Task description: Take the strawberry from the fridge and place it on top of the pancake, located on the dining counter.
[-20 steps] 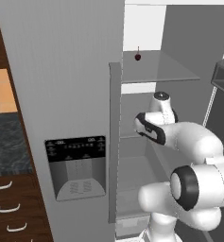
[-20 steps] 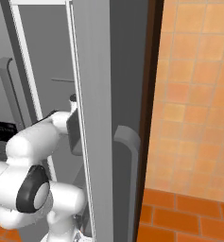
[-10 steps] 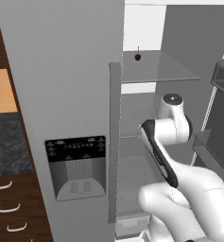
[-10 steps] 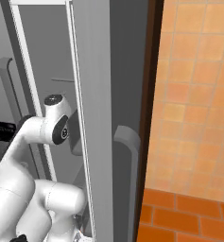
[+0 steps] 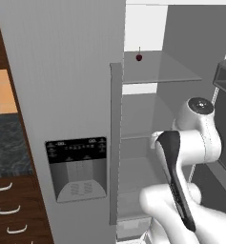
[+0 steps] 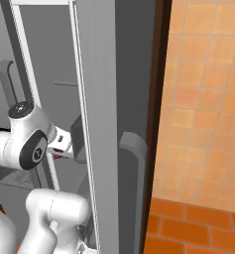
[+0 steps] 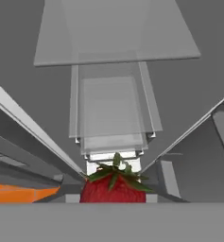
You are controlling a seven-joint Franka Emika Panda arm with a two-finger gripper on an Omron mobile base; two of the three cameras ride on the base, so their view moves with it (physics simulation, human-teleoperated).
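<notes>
The strawberry [image 7: 113, 187], bright red with green leaves, sits close at the bottom centre of the hand view, hanging in front of the shelves behind it, so my gripper is shut on it. Its fingertips show on either side of the fruit. In the right base view my gripper [image 6: 78, 142] shows as a white hand beside the edge of the open fridge door [image 6: 96, 124]. The grey steel fridge [image 5: 76, 95] stands open, its black dispenser panel [image 5: 76, 169] on the left door. The pancake and the dining counter are out of view.
A darker red stemmed fruit [image 5: 138, 57] rests on the upper glass shelf [image 5: 162, 69]. Stacked glass shelves [image 7: 113, 108] lie beyond the hand. A dark speckled counter with wood drawers [image 5: 5, 190] stands left of the fridge; an orange tiled wall [image 6: 203, 124] is to the right.
The arm has folded back from the shelf: its forearm now points downward and its upper joint has moved outward. The hand has stayed beside the door edge in the right base view.
</notes>
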